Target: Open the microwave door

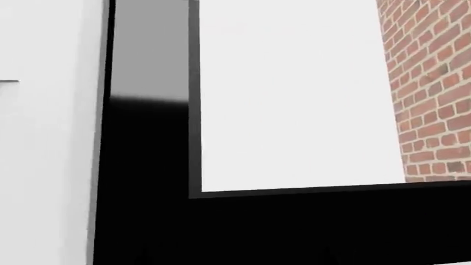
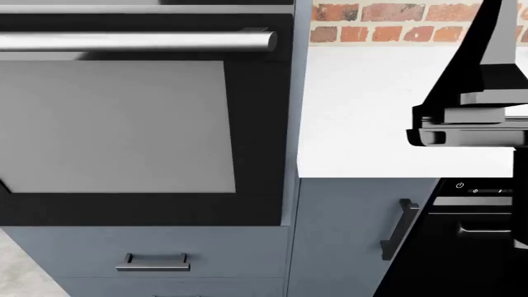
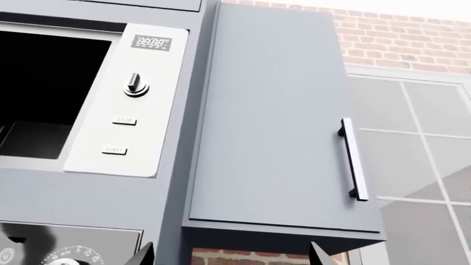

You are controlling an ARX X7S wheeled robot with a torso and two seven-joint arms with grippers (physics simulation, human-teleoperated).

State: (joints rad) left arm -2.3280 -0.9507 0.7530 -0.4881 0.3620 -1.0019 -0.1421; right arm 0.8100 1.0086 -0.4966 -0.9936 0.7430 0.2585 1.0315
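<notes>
The microwave (image 3: pixel 96 165) is built into the grey column and shows only in the right wrist view. Its silver control panel (image 3: pixel 129 99) carries a display, a knob and two buttons. Beside the panel is a black rectangle (image 3: pixel 52 83) with a grey patch low down; I cannot tell whether this is the door's glass or the bare cavity. My right gripper (image 3: pixel 230 256) stands open below the wall cabinet, apart from the microwave, with nothing between its fingertips (image 3: pixel 143 255). In the left wrist view the jaw area is all black, so the left gripper cannot be made out.
A grey wall cabinet (image 3: pixel 279 121) with a bar handle (image 3: pixel 353 160) hangs next to the microwave, and a window (image 3: pixel 419 143) beyond it. The oven (image 2: pixel 115 124) with its bar handle (image 2: pixel 136 41) sits below. The white countertop (image 2: pixel 371 111) meets the brick wall (image 2: pixel 387 25). A black arm (image 2: pixel 470 93) rises at the right.
</notes>
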